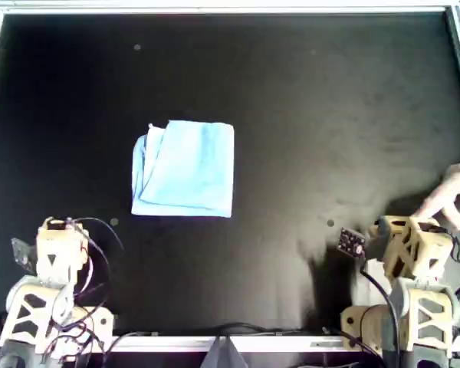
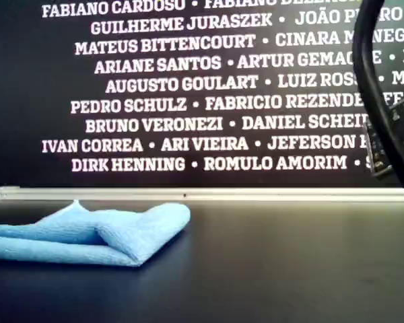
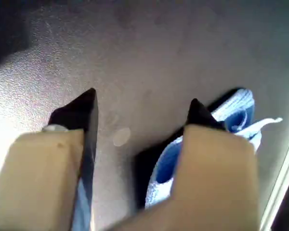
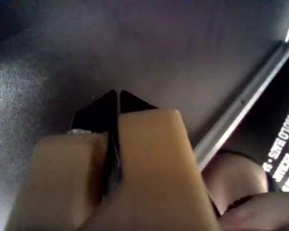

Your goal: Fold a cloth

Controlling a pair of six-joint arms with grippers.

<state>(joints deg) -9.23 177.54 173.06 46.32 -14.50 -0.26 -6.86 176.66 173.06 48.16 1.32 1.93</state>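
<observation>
The cloth (image 1: 185, 169) lies folded on the black counter (image 1: 330, 100), left of centre in the overhead view, with layered edges showing along its left side. In the exterior view it sits low and flat at the exterior view's left (image 2: 94, 235), one rounded fold toward the middle.

My first tool (image 3: 142, 108) is spread apart, empty, hovering over bare counter with the cloth just beyond one fingertip (image 3: 197, 113). That arm is drawn back to the near counter edge at the overhead view's lower left (image 1: 57, 245), well apart from the cloth.

My second tool (image 4: 118, 96) is pressed together on nothing, at the overhead view's lower right (image 1: 406, 245). A person's hand (image 1: 452, 195) reaches in beside it.
</observation>
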